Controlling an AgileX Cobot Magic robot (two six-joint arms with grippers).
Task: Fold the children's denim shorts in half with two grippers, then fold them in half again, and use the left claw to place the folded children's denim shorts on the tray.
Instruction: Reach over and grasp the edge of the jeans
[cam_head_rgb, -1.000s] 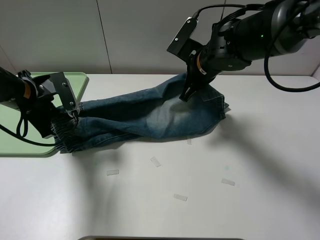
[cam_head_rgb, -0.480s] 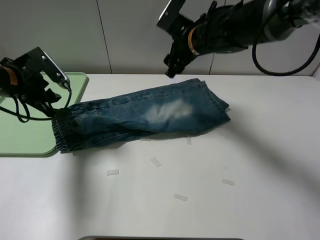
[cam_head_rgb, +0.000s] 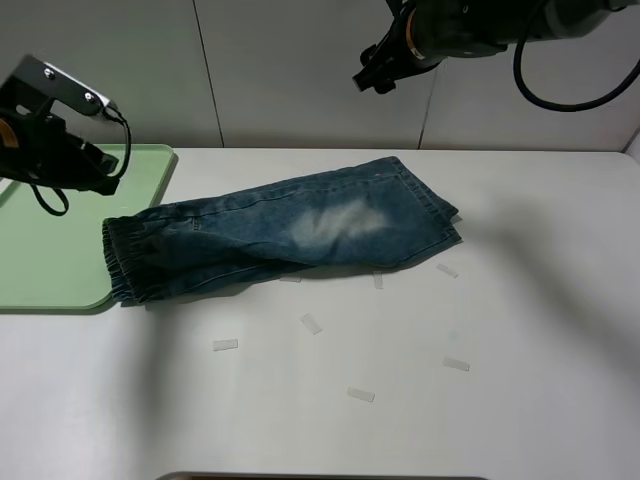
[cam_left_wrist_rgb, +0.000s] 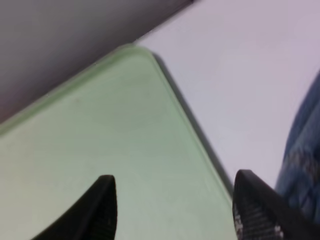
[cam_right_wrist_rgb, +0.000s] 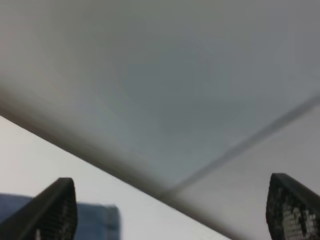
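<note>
The children's denim shorts (cam_head_rgb: 290, 235) lie flat on the white table, folded lengthwise, with the gathered waistband (cam_head_rgb: 122, 262) next to the tray and a pale bleached patch on top. The pale-green tray (cam_head_rgb: 40, 270) sits at the left edge. My left gripper (cam_head_rgb: 108, 172) hovers over the tray's far part, above and left of the waistband, open and empty; its wrist view shows the tray (cam_left_wrist_rgb: 100, 125) between the fingers and denim (cam_left_wrist_rgb: 305, 150) at the side. My right gripper (cam_head_rgb: 372, 72) is raised high above the shorts' far end, open and empty, facing the wall, with a corner of denim (cam_right_wrist_rgb: 95, 220) just visible.
Several small white tape strips (cam_head_rgb: 311, 323) lie on the table in front of the shorts, one (cam_head_rgb: 447, 270) beside the leg hems. A grey panelled wall (cam_head_rgb: 250, 70) runs behind the table. A dark edge (cam_head_rgb: 320, 477) shows at the table's front.
Both grippers have let go of the shorts, opened and lifted away, the right one high toward the wall, the left back over the tray. The shorts have settled flat.
</note>
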